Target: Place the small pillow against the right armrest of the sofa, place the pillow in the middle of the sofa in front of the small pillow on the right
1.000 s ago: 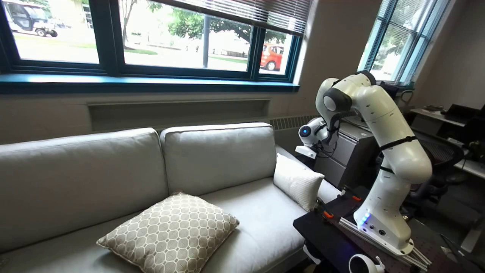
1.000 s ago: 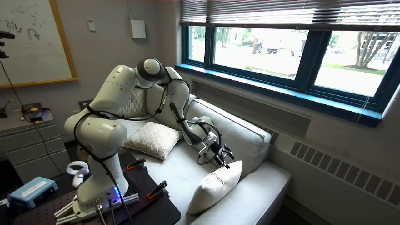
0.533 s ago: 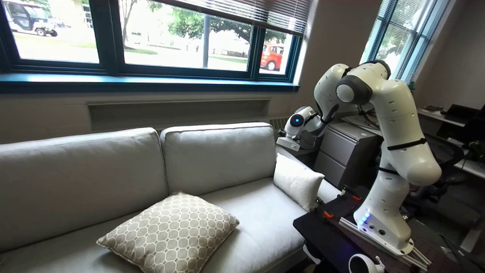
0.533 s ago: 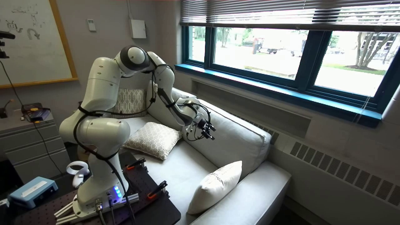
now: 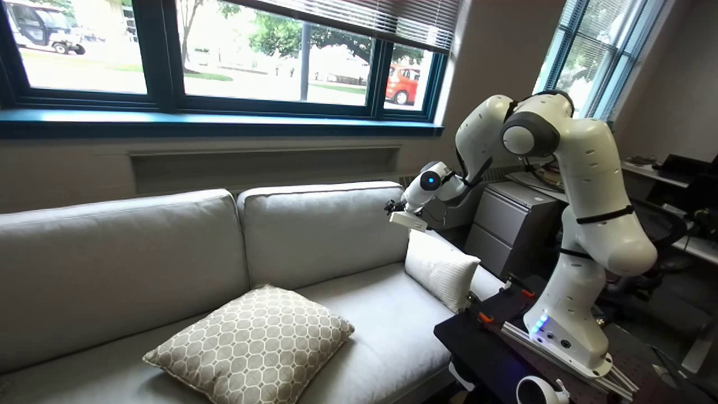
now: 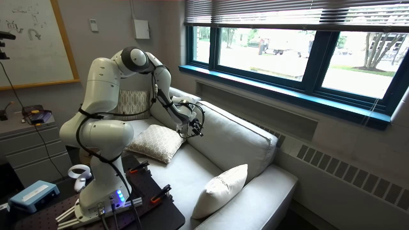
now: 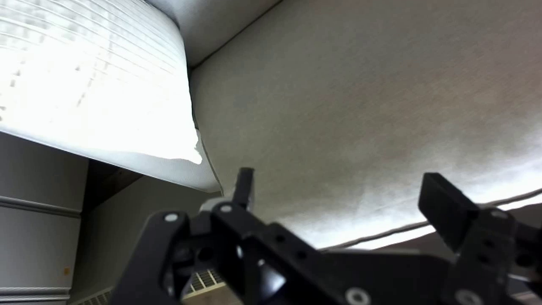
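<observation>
Small pillow point(image 5: 440, 272): off-white, finely ribbed, rectangular; at the right armrest point(image 6: 263, 195). Large pillow point(image 5: 258, 342): square, beige, pale lattice; middle of the sofa point(image 5: 381, 306). Sofa light grey; blue-framed window point(image 5: 241, 62) and blinds point(image 5: 415, 25) behind. Small pillow tilted against the armrest, long axis along it; large pillow lying, one corner toward the backrest point(image 5: 325, 230). End effector point(image 7: 338, 180): opened wide, holding nothing, before the backrest.

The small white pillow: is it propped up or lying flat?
Propped up: in both exterior views, the small pillow stands edge-down on the sofa, its broad face slanted, leaning against the right armrest.
</observation>
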`<state>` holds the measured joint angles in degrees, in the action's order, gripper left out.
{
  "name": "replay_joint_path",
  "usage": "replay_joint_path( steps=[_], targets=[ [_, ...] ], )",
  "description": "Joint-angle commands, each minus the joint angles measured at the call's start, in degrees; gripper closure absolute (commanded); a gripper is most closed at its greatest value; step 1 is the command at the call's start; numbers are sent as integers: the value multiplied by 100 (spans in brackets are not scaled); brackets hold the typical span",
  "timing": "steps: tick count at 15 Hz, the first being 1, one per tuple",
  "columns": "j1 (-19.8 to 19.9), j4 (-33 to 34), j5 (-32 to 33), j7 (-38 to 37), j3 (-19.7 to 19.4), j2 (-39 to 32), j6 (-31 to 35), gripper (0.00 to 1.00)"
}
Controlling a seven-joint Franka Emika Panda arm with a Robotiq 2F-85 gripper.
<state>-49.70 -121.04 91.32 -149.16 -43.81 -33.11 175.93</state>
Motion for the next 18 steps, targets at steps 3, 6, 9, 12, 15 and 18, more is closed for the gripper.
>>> replay_joint_path(
  steps=[3, 6, 9, 12, 15, 18],
  targets=[
    [63, 0, 0, 0, -32, -6, 1, 0],
    [170, 142, 9, 0, -13, 43, 133, 0],
    [397, 730, -10, 0, 193, -143, 619, 0],
    [703, 1288, -183, 0, 535, -454, 1217, 0],
    [1099, 1112, -901, 1, 945, -880, 1753, 0],
    [1566, 1036, -1581, 1, 1396, -1332, 2068, 0]
  ],
)
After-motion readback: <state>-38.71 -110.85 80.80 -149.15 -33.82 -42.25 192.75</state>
